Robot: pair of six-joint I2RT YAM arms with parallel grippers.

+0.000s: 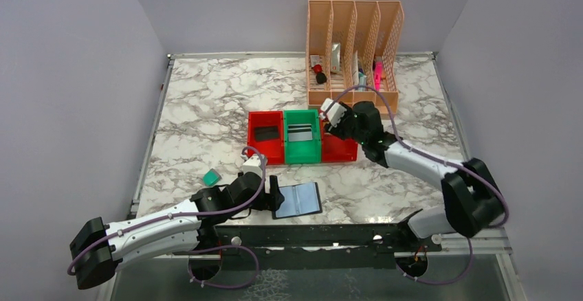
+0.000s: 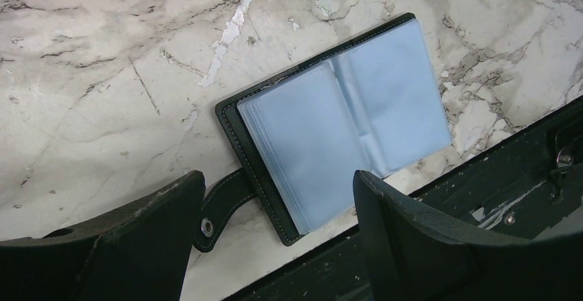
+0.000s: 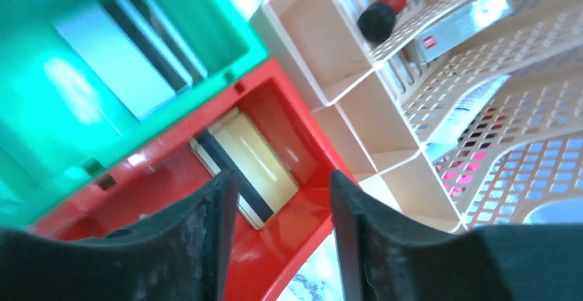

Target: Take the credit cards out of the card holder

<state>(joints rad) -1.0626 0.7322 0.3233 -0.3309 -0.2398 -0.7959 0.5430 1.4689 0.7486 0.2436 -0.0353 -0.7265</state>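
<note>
L pincer (image 2: 275,177) low, jaws wide; R pincer (image 3: 282,177) far fwd, jaws parted, empty.

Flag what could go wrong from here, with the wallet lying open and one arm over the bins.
1. The card holder lies open right at the near edge of the table; a push from the open left gripper above it could slide it onto the black rail.
2. The right gripper hangs open, low over the red bin, close to the file organizer; a careless retreat might nudge either.
</note>
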